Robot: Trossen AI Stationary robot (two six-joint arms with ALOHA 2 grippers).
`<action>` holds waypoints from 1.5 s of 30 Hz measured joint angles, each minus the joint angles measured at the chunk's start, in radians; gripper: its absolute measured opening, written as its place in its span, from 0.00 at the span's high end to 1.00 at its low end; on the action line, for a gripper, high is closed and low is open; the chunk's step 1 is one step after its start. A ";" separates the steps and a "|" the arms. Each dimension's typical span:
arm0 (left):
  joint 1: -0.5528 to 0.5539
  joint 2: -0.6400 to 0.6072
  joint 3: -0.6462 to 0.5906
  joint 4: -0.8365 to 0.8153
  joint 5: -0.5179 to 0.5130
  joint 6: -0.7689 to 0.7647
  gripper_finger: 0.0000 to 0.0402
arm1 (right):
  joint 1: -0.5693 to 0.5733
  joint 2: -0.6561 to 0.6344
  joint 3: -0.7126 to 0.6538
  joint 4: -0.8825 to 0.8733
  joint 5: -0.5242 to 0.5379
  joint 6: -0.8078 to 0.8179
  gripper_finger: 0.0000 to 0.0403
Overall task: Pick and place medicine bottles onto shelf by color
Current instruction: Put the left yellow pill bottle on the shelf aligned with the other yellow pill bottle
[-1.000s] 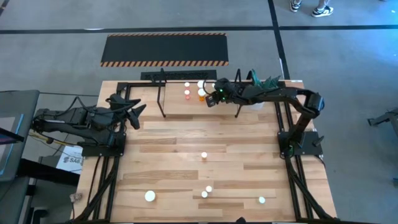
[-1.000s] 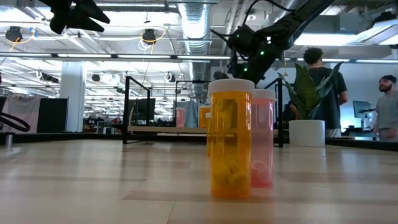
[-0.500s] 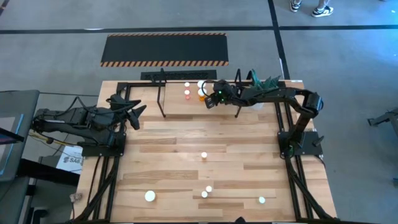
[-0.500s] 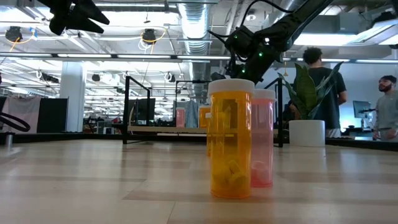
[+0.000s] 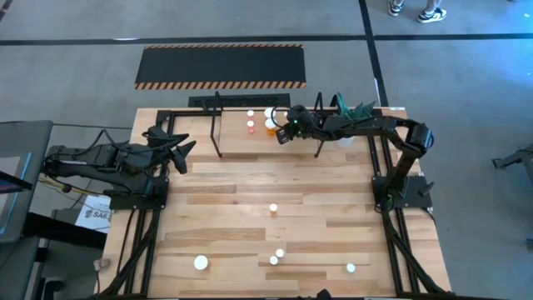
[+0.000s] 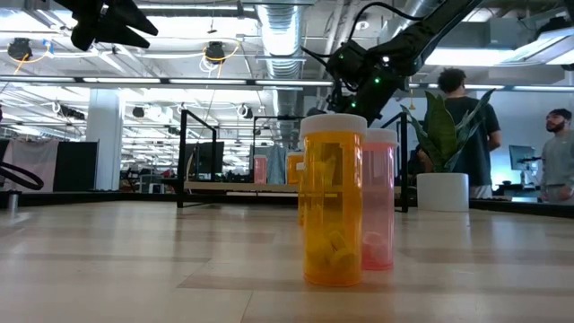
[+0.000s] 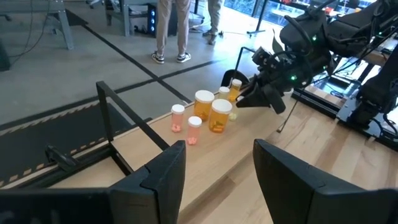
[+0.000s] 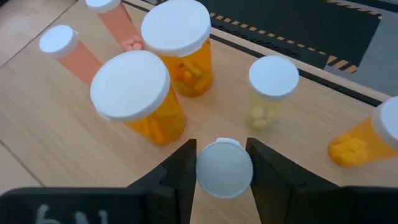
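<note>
Several medicine bottles with white caps stand on the shelf (image 5: 237, 137) at the table's far side: two wide orange ones (image 8: 130, 87), pink ones (image 8: 59, 40), a pale one (image 8: 273, 78) and an orange one (image 8: 373, 137). My right gripper (image 8: 224, 168) hovers over the shelf beside them, shut on another bottle. More bottles (image 5: 273, 208) stand on the near half of the table; an orange one (image 6: 334, 202) and a pink one (image 6: 378, 202) fill the low view. My left gripper (image 5: 185, 154) waits open at the table's left, raised. My right gripper pinches the round white cap (image 8: 224, 180) of a medicine bottle between its two fingers (image 8: 183, 165), one on each side of the cap. The fingers slant down from the table's right. The cap hides the bottle's body, so whether it stands on the shelf I cannot tell.
A white pot with a green plant (image 5: 350, 112) stands at the shelf's right end, right beside my right arm. The shelf's black posts (image 5: 218, 125) rise between the arms. A hazard-striped black mat (image 5: 221, 67) lies beyond the table. People (image 6: 462, 117) stand in the room behind.
</note>
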 joint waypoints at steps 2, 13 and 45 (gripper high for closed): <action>0.000 0.000 0.000 0.000 0.000 0.000 0.57 | 0.000 0.000 0.000 -0.006 0.000 0.000 0.62; 0.000 0.000 0.000 0.000 0.000 -0.003 0.57 | -0.012 0.001 0.000 -0.010 -0.008 -0.021 0.63; 0.000 0.000 0.000 0.000 0.021 -0.030 0.57 | -0.048 0.041 0.145 -0.252 -0.052 -0.050 0.63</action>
